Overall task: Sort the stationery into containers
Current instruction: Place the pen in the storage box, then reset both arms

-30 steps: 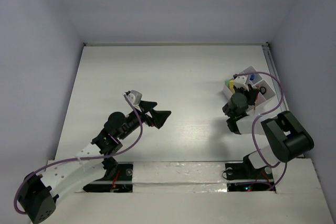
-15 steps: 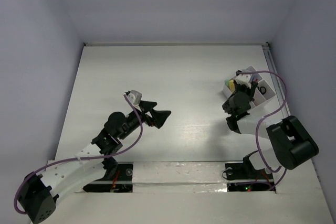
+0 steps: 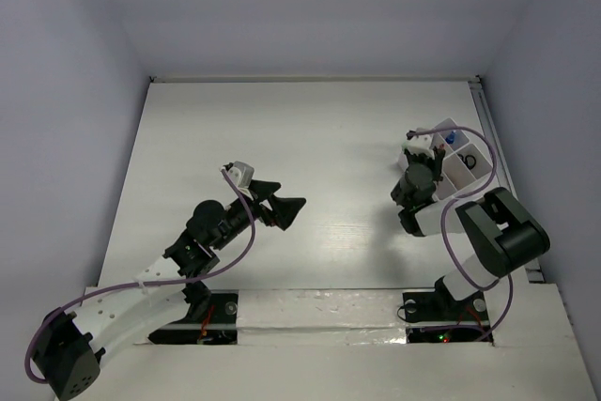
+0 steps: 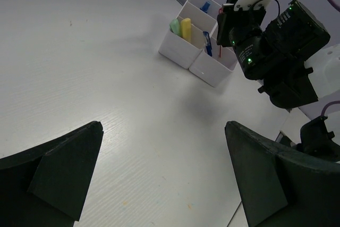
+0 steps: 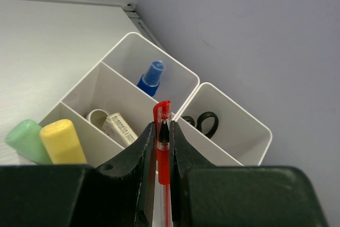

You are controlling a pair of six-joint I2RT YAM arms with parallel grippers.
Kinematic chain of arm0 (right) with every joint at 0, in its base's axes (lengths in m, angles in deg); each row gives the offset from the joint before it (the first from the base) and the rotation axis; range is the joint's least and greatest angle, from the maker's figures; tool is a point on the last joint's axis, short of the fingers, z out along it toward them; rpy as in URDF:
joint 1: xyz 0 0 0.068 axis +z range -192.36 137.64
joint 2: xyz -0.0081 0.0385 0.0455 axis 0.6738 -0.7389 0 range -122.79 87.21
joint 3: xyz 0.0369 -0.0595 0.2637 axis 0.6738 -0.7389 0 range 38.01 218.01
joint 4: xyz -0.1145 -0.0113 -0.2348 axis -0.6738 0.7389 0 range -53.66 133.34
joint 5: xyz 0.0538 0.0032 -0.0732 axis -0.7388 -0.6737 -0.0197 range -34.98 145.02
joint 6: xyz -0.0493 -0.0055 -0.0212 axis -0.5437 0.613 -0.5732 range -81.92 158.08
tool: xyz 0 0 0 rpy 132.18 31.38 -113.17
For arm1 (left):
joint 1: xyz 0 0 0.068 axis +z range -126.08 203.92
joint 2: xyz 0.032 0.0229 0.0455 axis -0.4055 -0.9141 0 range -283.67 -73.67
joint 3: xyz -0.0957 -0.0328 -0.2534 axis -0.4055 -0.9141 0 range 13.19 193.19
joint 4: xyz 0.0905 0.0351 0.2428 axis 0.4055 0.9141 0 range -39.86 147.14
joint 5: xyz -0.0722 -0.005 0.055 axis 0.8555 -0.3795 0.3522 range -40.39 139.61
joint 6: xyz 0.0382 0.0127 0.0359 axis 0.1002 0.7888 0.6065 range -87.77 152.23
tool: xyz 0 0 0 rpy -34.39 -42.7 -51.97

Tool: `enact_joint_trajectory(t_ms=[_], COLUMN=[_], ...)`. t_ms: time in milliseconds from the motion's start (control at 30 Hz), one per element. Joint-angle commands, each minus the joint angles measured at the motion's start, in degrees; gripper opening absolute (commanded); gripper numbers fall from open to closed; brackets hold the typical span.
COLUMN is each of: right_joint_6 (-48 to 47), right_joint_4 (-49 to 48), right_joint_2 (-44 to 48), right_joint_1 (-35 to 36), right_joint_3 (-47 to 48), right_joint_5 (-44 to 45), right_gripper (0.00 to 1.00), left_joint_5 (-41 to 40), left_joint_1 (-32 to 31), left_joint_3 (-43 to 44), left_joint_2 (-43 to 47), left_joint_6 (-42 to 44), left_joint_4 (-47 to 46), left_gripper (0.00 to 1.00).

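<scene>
My right gripper is shut on a red pen, held upright over the white organiser tray. The pen's cap sits above the wall between compartments. In the tray I see black scissors, a blue pen, white wrapped erasers, a mint green piece and a pale yellow marker. In the top view the right gripper hangs at the tray's near-left side. My left gripper is open and empty over the table's middle.
The tray stands at the far right of the table, close to the right wall. The right arm looms over it in the left wrist view. The left gripper hovers above bare white tabletop.
The right wrist has shifted a little left and farther along the tray, and its elbow has swung inward. The left arm has not moved.
</scene>
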Motion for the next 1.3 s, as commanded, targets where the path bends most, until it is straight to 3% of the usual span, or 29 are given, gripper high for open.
enact_joint_trajectory(t_ms=[0,67,133,167,267,367,400,467,600,800,1000,1067,1167,1267], right_joint_6=[4.6,6.4,8.4,11.1,19.0,28.6,31.1,36.8,47.9,55.1,61.6,64.2,65.6,64.8], right_joint_4=[-23.3,-22.9,-19.9,-17.7,-3.9,14.1,23.5,31.6,57.3,77.2,82.4,81.6,81.8,83.9], right_joint_2=[0.0,1.3,3.2,5.8,13.3,19.6,23.5,27.0,35.0,45.4,50.8,52.0,55.2,59.6], right_joint_1=[-0.1,-0.1,-0.1,-0.1,-0.1,-0.1,-0.1,-0.1,-0.1,-0.1,-0.1,-0.1,-0.1,-0.1], right_joint_3=[-0.9,-2.6,-3.7,-4.2,-3.8,-0.7,1.8,4.6,13.2,23.4,31.5,32.2,33.0,32.6], right_joint_5=[1.8,3.2,2.7,2.4,0.7,-2.4,-3.3,-6.2,-15.2,-39.6,-75.0,-85.1,-88.5,-83.9], right_gripper=[0.00,0.06,0.28,0.50,0.73,0.90,0.93,1.00,1.00,1.00,1.00,1.00,1.00,1.00], left_joint_5=[-0.4,-0.4,-0.6,-0.6,-1.0,-2.0,-2.4,-3.5,-4.3,-3.9,-5.4,-10.5,-17.5,-23.3], left_joint_1=[-0.2,-0.2,-0.2,-0.2,-0.2,-0.2,-0.2,-0.2,-0.2,-0.2,-0.2,-0.2,-0.2,-0.2], left_joint_3=[-0.2,-0.2,-0.2,-0.2,0.0,0.1,0.2,0.7,2.2,7.5,19.6,24.6,30.9,33.5], left_joint_2=[0.4,0.3,0.2,0.0,-0.2,-0.5,-0.6,-0.6,0.4,4.8,12.1,15.4,19.6,23.4], left_joint_6=[1.0,1.0,0.9,0.8,0.7,0.6,0.5,0.1,-2.7,-7.1,-6.0,-4.3,-0.1,2.8], left_joint_4=[-2.2,-2.2,-2.3,-2.3,-2.3,-1.8,-1.7,-0.7,1.3,8.0,19.2,25.3,33.9,39.8], left_gripper=[0.99,0.99,0.99,0.99,0.99,0.99,0.99,0.99,0.99,0.99,0.99,0.99,0.99,0.99])
